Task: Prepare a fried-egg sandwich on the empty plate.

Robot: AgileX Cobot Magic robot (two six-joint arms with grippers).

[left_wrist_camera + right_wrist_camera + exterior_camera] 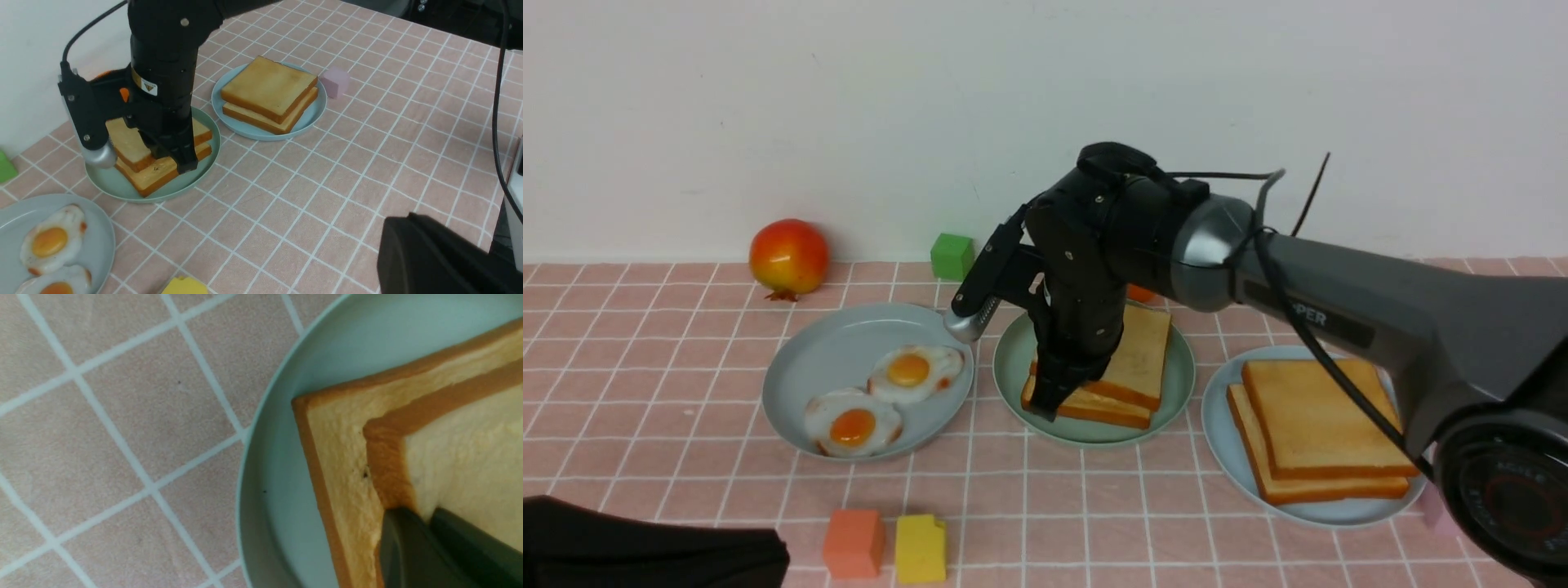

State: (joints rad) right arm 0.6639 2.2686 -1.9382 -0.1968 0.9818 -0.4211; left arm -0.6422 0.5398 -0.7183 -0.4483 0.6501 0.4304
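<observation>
The sandwich (1131, 359) sits on the green plate (1094, 434) at the middle of the bench (1176, 523), directly beneath the right gripper (1049, 404). The gripper points down at the stack's near-left corner, its fingertips against the top slice (1143, 347). I cannot tell whether it is pinching that crust or merely touching it. The top slice lies shifted away and rightward off the bottom slice (1094, 406), so squaring it likely falls to this arm. No egg shows between the slices. The left gripper (645, 549) sits well apart at the bench's near edge, closed and empty.
</observation>
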